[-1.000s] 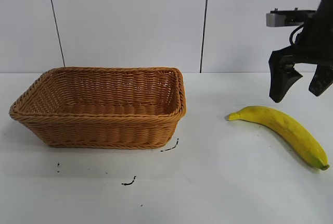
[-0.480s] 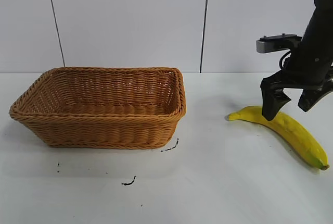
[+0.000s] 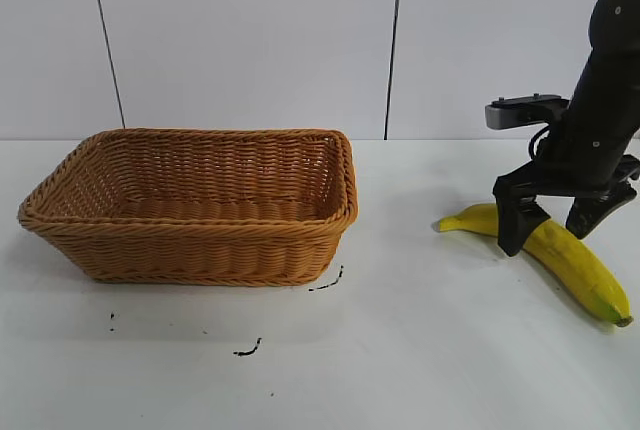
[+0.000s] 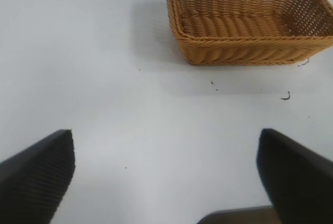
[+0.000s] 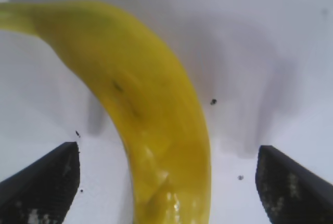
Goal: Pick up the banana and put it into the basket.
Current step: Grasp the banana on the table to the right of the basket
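Observation:
The banana lies on the white table at the right, its stem end pointing toward the basket, which stands at the left. My right gripper is open and low over the banana, one finger on each side of its middle, close to the table. In the right wrist view the banana runs between the two dark fingers with a gap on both sides. The left gripper is open over bare table, far from the basket, and is out of the exterior view.
Small black marks dot the table in front of the basket, with another at its near right corner. A white panelled wall stands behind. Bare table lies between basket and banana.
The right gripper has come down and to the left, from above the banana to straddling it. Its jaws stay open. Banana and basket have not moved.

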`<state>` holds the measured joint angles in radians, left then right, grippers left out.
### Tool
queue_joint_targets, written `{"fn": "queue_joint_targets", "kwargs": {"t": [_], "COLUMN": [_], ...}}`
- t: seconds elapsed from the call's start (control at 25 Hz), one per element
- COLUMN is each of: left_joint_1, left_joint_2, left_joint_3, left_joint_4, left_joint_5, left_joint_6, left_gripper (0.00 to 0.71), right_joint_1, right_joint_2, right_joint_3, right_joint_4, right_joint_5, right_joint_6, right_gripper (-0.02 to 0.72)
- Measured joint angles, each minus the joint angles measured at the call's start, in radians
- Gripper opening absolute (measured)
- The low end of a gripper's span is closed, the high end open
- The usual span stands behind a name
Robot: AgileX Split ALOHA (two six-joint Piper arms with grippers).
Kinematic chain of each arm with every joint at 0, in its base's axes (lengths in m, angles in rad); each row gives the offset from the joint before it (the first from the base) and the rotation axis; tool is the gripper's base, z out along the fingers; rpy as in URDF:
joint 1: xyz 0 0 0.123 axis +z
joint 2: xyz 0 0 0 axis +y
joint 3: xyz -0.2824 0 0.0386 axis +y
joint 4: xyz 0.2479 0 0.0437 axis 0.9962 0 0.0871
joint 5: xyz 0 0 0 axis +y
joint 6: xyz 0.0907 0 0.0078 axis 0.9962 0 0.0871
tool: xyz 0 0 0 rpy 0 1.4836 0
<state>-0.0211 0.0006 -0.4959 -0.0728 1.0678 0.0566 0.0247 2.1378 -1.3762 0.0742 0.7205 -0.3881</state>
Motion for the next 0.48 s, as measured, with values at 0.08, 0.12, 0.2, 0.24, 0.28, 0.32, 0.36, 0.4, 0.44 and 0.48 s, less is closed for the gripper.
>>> {"fn": "queue_joint_targets", "kwargs": {"t": [0.08,0.12,0.2,0.24,0.28,0.32,0.36,0.4,0.44,0.48], "left_joint_1": [0.000,0.000,0.000,0.000,0.000,0.000,0.000,0.000,0.000,0.000], "left_joint_2": [0.000,0.000,0.000,0.000,0.000,0.000,0.000,0.000,0.000,0.000], "left_joint_3": [0.000,0.000,0.000,0.000,0.000,0.000,0.000,0.000,0.000,0.000], "left_joint_4": [0.000,0.000,0.001,0.001,0.001,0.001,0.001,0.001,0.001,0.001], "left_joint_5": [0.000,0.000,0.000,0.000,0.000,0.000,0.000,0.000,0.000,0.000], "left_joint_6": [0.000,0.000,0.000,0.000,0.000,0.000,0.000,0.000,0.000,0.000], "left_gripper": [0.690,0.690,0.690,0.690,0.690,0.690,0.690,0.690,0.690,0.690], "right_joint_1": [0.000,0.000,0.000,0.000,0.000,0.000,0.000,0.000,0.000,0.000], "right_joint_2": [0.003,0.005,0.007,0.008,0.009,0.010,0.011,0.011,0.011,0.012], "right_joint_3": [0.000,0.000,0.000,0.000,0.000,0.000,0.000,0.000,0.000,0.000], "right_joint_4": [0.001,0.001,0.002,0.002,0.002,0.002,0.002,0.002,0.002,0.002], "right_joint_5": [-0.001,0.000,0.000,0.000,0.000,0.000,0.000,0.000,0.000,0.000], "right_joint_6": [0.000,0.000,0.000,0.000,0.000,0.000,0.001,0.004,0.004,0.010], "right_gripper": [0.638,0.638,0.638,0.638,0.638,0.638,0.638,0.633,0.633,0.615]}}
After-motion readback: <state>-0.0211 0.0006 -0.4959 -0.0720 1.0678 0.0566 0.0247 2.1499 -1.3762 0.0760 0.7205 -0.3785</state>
